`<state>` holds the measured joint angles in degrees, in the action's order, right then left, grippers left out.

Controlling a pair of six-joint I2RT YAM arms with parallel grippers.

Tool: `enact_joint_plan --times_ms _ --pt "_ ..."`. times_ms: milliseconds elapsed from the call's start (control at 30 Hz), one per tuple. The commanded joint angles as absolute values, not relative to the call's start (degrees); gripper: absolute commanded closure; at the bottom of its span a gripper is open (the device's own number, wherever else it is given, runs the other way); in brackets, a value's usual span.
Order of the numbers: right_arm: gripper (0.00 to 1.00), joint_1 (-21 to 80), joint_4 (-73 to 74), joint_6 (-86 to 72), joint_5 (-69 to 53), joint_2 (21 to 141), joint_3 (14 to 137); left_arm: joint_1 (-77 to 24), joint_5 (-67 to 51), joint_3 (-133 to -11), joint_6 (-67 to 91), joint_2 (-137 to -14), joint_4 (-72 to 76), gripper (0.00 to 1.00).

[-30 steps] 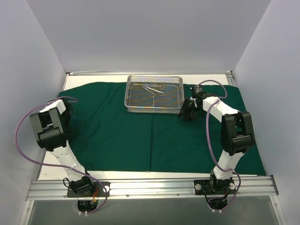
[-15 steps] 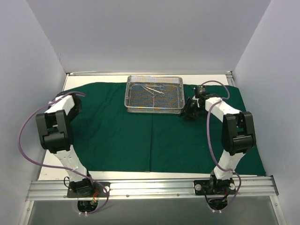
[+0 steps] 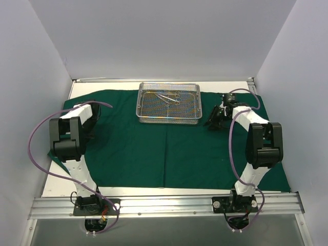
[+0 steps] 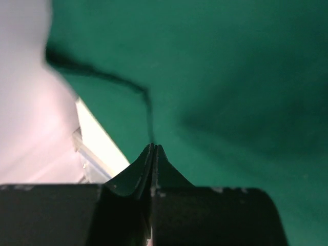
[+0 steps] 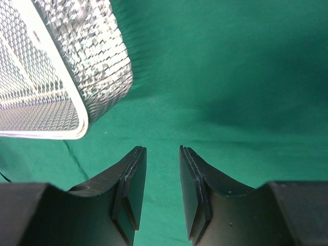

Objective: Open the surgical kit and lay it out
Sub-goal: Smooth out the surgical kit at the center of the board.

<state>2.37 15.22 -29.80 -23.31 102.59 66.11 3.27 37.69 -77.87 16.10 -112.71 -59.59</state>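
Green cloth [image 3: 154,148] lies spread flat over desk [image 3: 79,89]. The wire-mesh tray [image 3: 167,120] sits on its far middle with instruments [image 3: 168,97] inside, so unwrapping looks done, laying out not yet. Right gripper [image 5: 161,151] released, jaws part-open and empty, low over cloth just beside tray's right near corner, drawing away from the tray to the right. Left gripper [image 4: 152,148] clenched tight at cloth's left edge. A crease runs to its tips; can't tell if cloth is pinched, probably there to tug the edge flat.
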Motion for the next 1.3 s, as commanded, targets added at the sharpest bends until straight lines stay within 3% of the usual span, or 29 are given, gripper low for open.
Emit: enact_joint_plan --times_ms 0,400,767,1000,1267 --pt "0.68 0.6 15.8 -28.0 -25.2 101.7 66.4 4.0 33.0 -77.3 7.5 -113.8 -51.4 0.98" --pt "0.69 0.5 11.9 -29.4 -27.1 102.6 62.9 8.8 35.5 -77.4 4.8 -117.9 -51.5 0.98" --pt "0.69 0.3 8.9 -31.6 -28.7 105.0 62.9 14.5 41.3 -74.7 10.3 -121.1 -61.8 0.98" --pt "0.69 0.3 8.2 -32.1 -29.3 106.0 63.9 23.2 48.1 -72.7 16.6 -119.3 -65.6 0.98" --pt "0.69 -1.5 7.1 -32.6 -29.4 105.4 62.9 25.5 48.7 -73.6 18.6 -110.2 -67.2 0.98"
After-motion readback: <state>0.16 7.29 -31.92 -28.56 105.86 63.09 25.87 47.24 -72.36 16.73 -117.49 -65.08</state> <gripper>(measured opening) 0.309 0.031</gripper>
